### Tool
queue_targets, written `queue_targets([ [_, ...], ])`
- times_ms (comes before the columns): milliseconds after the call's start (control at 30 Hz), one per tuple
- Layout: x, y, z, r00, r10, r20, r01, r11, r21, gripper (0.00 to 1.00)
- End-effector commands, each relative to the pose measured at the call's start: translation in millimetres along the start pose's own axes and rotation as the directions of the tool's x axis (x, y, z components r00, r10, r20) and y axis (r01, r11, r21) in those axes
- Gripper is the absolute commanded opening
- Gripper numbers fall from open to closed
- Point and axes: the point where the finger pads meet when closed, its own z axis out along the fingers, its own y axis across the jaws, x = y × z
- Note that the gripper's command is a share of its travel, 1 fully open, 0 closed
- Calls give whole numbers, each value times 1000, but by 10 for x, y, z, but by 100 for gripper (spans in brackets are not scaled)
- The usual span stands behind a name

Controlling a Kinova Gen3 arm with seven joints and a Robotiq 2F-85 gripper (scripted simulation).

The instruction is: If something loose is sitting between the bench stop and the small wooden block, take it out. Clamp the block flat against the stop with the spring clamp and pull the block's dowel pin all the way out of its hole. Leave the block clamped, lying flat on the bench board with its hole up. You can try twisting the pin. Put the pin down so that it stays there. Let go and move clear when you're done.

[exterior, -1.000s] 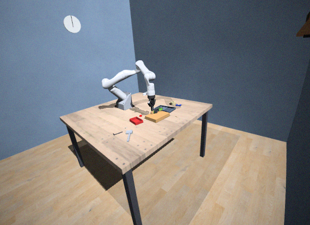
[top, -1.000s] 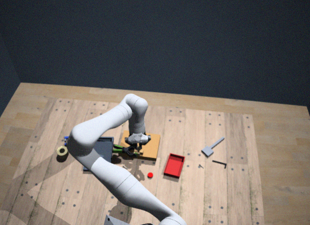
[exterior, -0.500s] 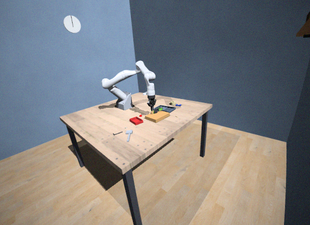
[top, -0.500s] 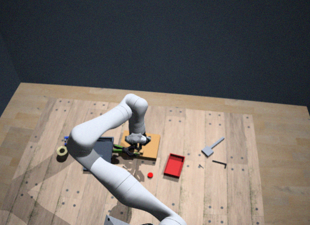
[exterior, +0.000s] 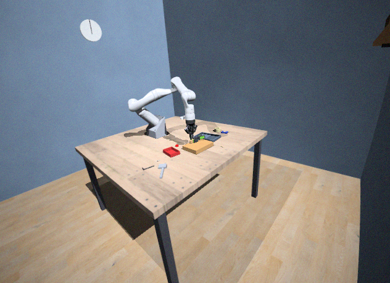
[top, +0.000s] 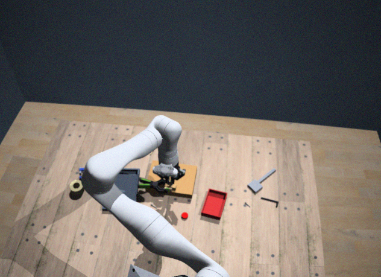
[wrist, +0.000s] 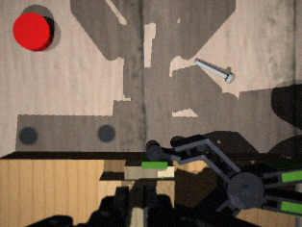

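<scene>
My gripper points down at the near edge of the bench board. Its fingers are nearly closed, with the pale dowel pin between them. The small block and the stop show as pale wood under the fingers; the line between them is hard to make out. The spring clamp reaches in from the dark tray's side, a green pad against the wood's outer face. The fingers hide the hole, so the pin's depth cannot be told.
A dark tray lies beside the board. A red tray, red disc and bolt lie nearby. A mallet and hex key lie beyond; a tape roll is opposite.
</scene>
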Motion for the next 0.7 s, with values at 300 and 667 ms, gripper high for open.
queue_targets([
  [300,-6,2,-13,996,93,2,-93,996,-1,10],
  [667,-6,2,-14,984,177,2,-177,984,-1,10],
])
